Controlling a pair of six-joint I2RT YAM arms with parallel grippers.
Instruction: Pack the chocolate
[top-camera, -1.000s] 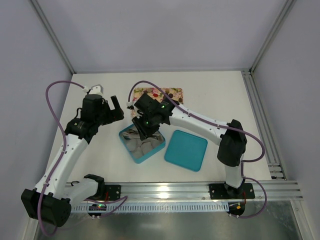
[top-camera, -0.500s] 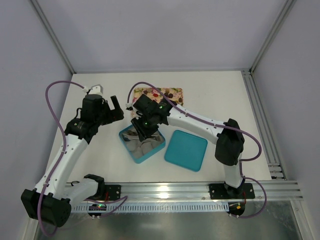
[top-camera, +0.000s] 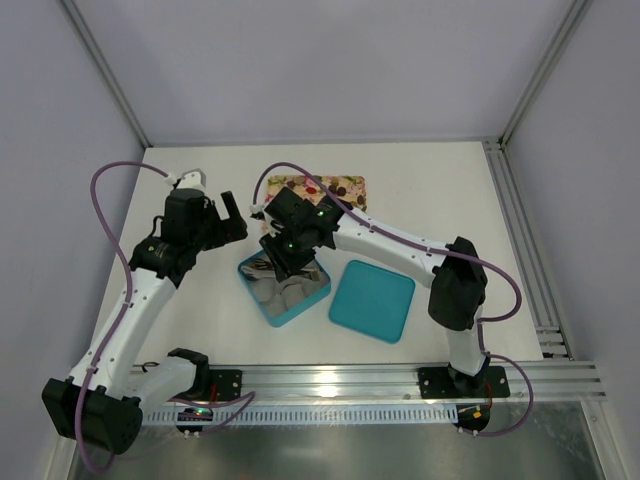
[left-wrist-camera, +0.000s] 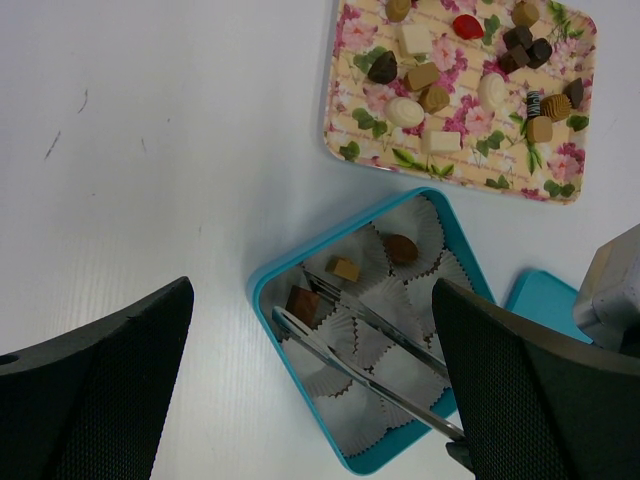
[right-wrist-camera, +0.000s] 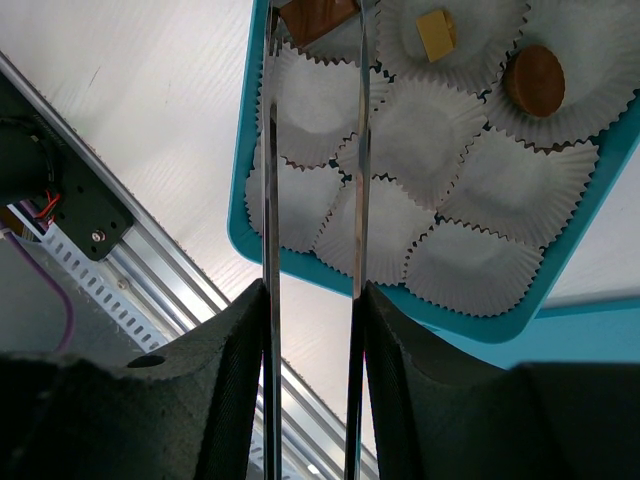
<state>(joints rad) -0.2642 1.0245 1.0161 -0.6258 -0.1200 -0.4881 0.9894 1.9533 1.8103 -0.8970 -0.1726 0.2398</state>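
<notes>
Right end effector (right-wrist-camera: 310, 292), clamped on tweezers (right-wrist-camera: 270, 180), sets their tips around a dark chocolate (right-wrist-camera: 318, 18) in a corner of the box (right-wrist-camera: 240, 200) (left end effector (left-wrist-camera: 312, 290) apart, empty). Withdrawing before the tips spread could drag it out.

— How's the left side sitting?
— My left arm (top-camera: 135, 300) leans forward up the left, elbow bent, wrist turned toward the right. The left gripper (top-camera: 232, 215) hangs with its jaws spread wide.
— And the right?
— My right arm (top-camera: 400, 250) stretches leftward across the middle, wrist tipped down. The right gripper (right-wrist-camera: 312, 295) has both pads pressed against the tweezers (right-wrist-camera: 270, 200), whose blades stand apart.
</notes>
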